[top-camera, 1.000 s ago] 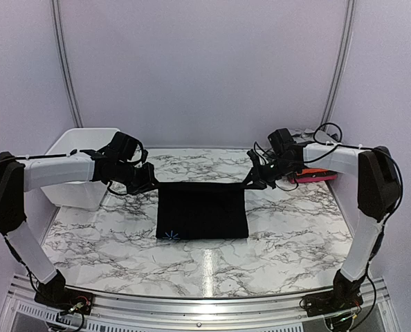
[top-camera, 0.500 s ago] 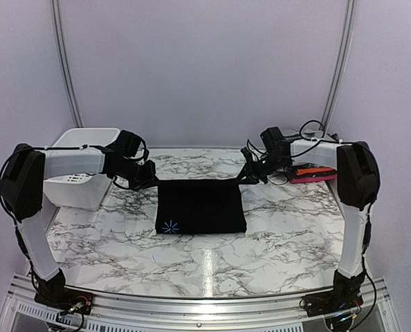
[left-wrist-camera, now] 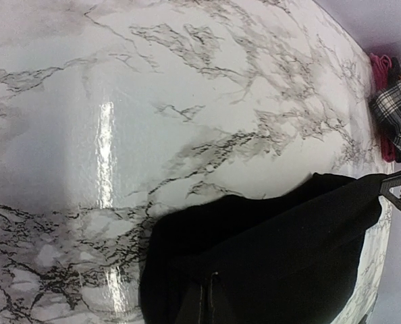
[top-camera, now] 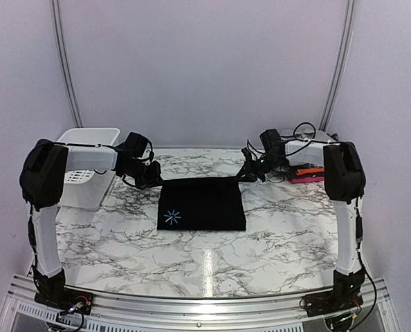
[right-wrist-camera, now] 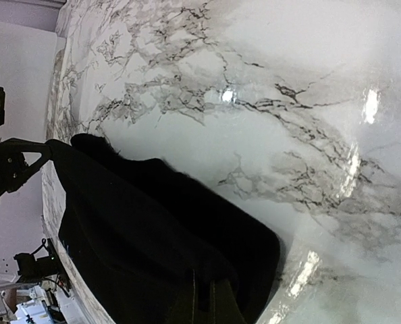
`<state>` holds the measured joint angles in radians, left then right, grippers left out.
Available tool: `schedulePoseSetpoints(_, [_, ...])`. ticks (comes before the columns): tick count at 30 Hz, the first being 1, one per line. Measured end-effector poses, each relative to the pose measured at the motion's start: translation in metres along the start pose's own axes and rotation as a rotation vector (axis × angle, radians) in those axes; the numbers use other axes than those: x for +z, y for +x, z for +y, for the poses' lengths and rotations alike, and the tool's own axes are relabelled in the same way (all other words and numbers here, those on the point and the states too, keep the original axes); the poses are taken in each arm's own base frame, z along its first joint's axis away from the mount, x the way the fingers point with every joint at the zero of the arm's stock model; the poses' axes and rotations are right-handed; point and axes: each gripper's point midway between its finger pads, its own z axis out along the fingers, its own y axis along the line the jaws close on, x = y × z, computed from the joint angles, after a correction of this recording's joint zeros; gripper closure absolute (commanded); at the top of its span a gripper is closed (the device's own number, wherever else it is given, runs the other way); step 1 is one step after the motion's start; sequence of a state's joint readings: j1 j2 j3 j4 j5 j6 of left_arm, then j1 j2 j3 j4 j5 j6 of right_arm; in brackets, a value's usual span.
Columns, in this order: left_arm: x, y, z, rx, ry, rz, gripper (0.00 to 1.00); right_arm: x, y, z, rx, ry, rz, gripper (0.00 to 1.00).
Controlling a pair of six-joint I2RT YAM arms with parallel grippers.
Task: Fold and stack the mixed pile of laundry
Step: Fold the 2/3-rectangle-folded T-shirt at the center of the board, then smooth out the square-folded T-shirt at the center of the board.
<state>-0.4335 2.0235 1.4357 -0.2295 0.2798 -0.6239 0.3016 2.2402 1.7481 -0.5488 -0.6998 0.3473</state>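
Marble-patterned counter [top-camera: 205,256] carries a black cloth [top-camera: 202,204] lying flat at its middle, its far edge stretched between the two hands. A white basket [top-camera: 81,187] stands at the far left, just behind the left arm. At the far right, beside the right arm, lie a red-pink piece [top-camera: 309,178] and a plaid piece [left-wrist-camera: 396,115]. The left hand [top-camera: 152,178] is pinched shut on the cloth's far left corner, and the right hand [top-camera: 247,174] is pinched shut on its far right corner. A small pale star mark [top-camera: 171,217] sits near the cloth's near left corner.
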Motion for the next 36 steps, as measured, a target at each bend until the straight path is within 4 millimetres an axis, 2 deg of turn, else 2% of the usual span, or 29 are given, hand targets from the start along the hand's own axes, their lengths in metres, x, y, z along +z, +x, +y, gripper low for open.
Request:
schedulePoseSetpoints(1, [0.004, -0.001, 0.004, -0.005, -0.006, 0.004, 1.00, 0.004, -0.002, -0.003, 0.003, -0.001, 0.002, 0.93])
schedulePoseSetpoints(2, [0.008, 0.000, 0.006, -0.009, -0.011, 0.009, 0.95, 0.007, -0.003, -0.004, 0.006, -0.003, 0.003, 0.86])
schedulePoseSetpoints(5, [0.010, -0.007, 0.012, -0.026, -0.018, 0.001, 0.53, 0.009, -0.009, -0.009, 0.024, -0.003, -0.003, 0.66])
schedulePoseSetpoints(6, [0.009, -0.012, 0.013, -0.033, -0.019, -0.008, 0.45, 0.007, -0.011, -0.011, 0.027, -0.001, -0.009, 0.59])
schedulePoseSetpoints(7, [0.008, -0.016, 0.014, -0.038, -0.021, -0.017, 0.38, 0.003, -0.015, -0.013, 0.030, 0.003, -0.019, 0.52])
schedulePoseSetpoints(9, [0.002, -0.026, 0.015, -0.045, -0.023, -0.045, 0.33, -0.006, -0.022, -0.016, 0.032, 0.014, -0.043, 0.44])
schedulePoseSetpoints(11, [-0.007, -0.033, 0.014, -0.036, -0.026, -0.071, 0.31, -0.021, -0.030, -0.016, 0.020, 0.027, -0.077, 0.44])
schedulePoseSetpoints(13, [-0.019, -0.036, 0.011, -0.019, -0.019, -0.090, 0.32, -0.038, -0.036, -0.006, -0.007, 0.022, -0.110, 0.44])
schedulePoseSetpoints(17, [-0.043, -0.026, -0.018, 0.051, 0.064, -0.100, 0.33, -0.067, -0.035, 0.036, -0.085, -0.057, -0.162, 0.48])
schedulePoseSetpoints(20, [-0.041, -0.008, -0.054, 0.124, 0.161, -0.075, 0.36, -0.052, -0.022, 0.068, -0.140, -0.135, -0.136, 0.54])
schedulePoseSetpoints(23, [-0.029, 0.009, -0.080, 0.162, 0.247, -0.040, 0.39, -0.017, -0.003, 0.092, -0.171, -0.215, -0.070, 0.59])
schedulePoseSetpoints(25, [-0.016, 0.017, -0.092, 0.170, 0.303, -0.024, 0.39, 0.009, 0.008, 0.098, -0.174, -0.258, -0.029, 0.62])
schedulePoseSetpoints(28, [0.013, 0.019, -0.085, 0.137, 0.324, 0.000, 0.40, 0.044, 0.022, 0.090, -0.146, -0.296, 0.027, 0.66])
schedulePoseSetpoints(31, [0.041, 0.016, -0.063, 0.083, 0.295, 0.015, 0.40, 0.068, 0.022, 0.061, -0.093, -0.285, 0.044, 0.67])
schedulePoseSetpoints(34, [0.057, 0.010, -0.032, 0.011, 0.248, 0.013, 0.40, 0.077, 0.017, 0.024, -0.026, -0.261, 0.036, 0.66])
schedulePoseSetpoints(36, [0.055, -0.001, -0.023, -0.020, 0.252, -0.008, 0.40, 0.071, 0.008, 0.017, -0.019, -0.261, 0.011, 0.65])
